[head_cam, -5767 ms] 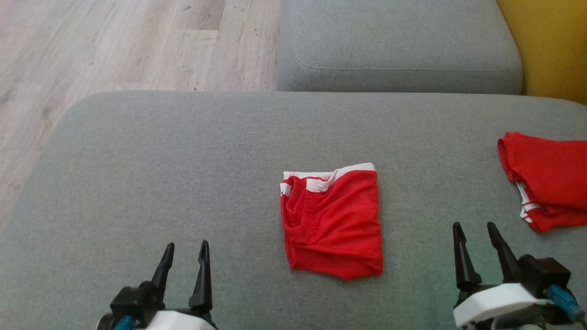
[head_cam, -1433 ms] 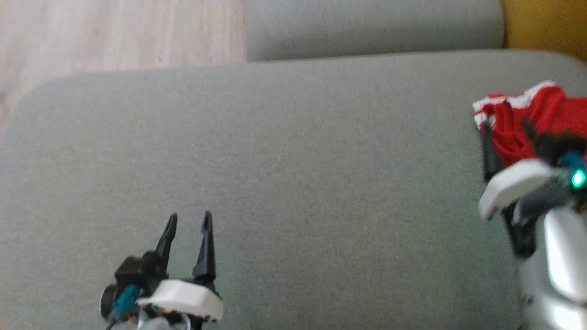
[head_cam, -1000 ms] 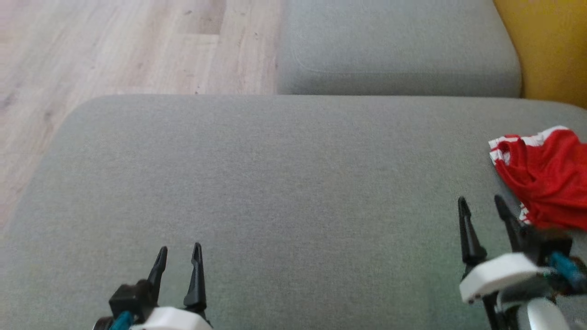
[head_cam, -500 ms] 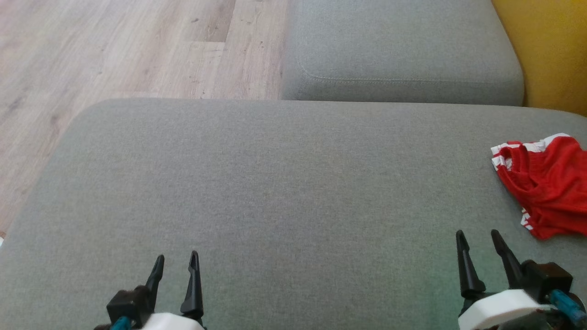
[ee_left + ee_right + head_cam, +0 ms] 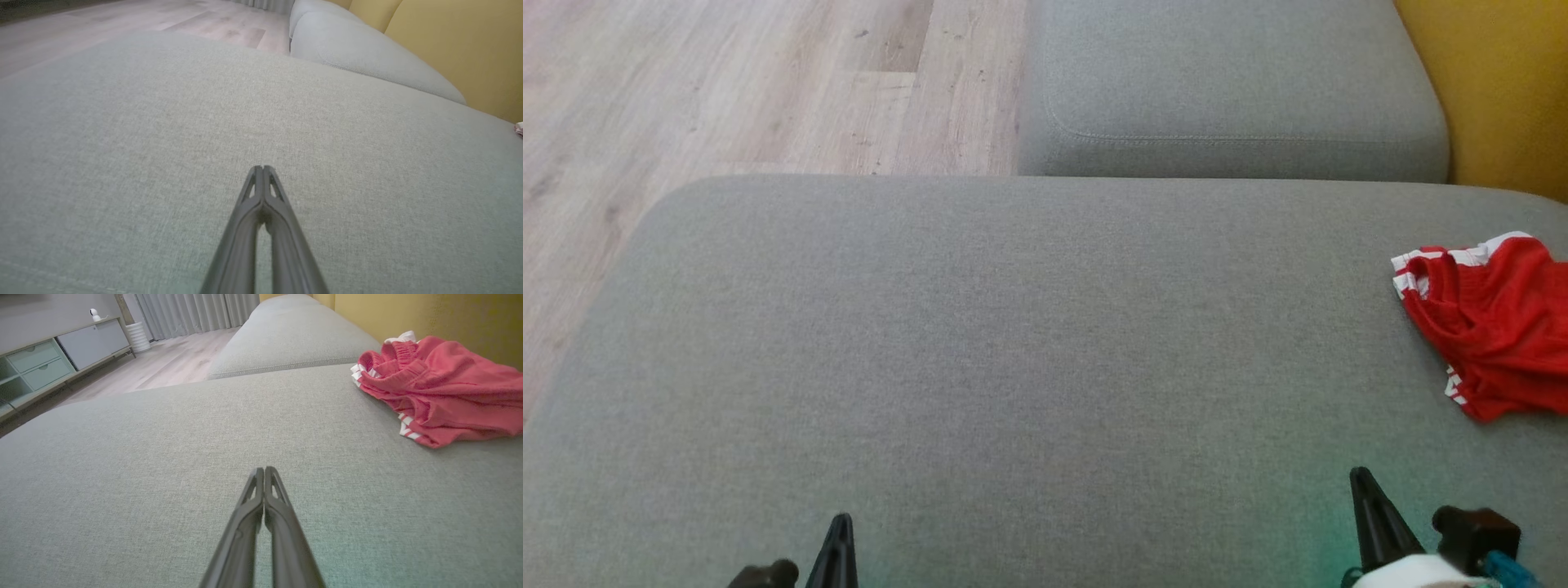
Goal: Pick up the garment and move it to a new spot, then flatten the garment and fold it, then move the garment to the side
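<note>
Grey fabric sofa cushion (image 5: 1013, 327) carries the crumpled red garment w/ white trim (image 5: 1490, 327) at its right side, partly cut off by head view's edge. Left pincer (image 5: 262, 168) & right pincer (image 5: 264, 469): fingers pressed together, empty, over the cushion, well apart from the garment — mostly cropped in head view.

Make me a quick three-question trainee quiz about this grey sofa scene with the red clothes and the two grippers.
1. True or false: the right gripper is gripping the red, white-trimmed fabric garment pile.
2. On the grey fabric sofa cushion, the pile lies toward the robot's: A) left, B) middle, C) right.
3. Fill in: on the left gripper, the jaws are ___.

Key: 1 false, it is apart from the pile; 2 C; 3 shut.
</note>
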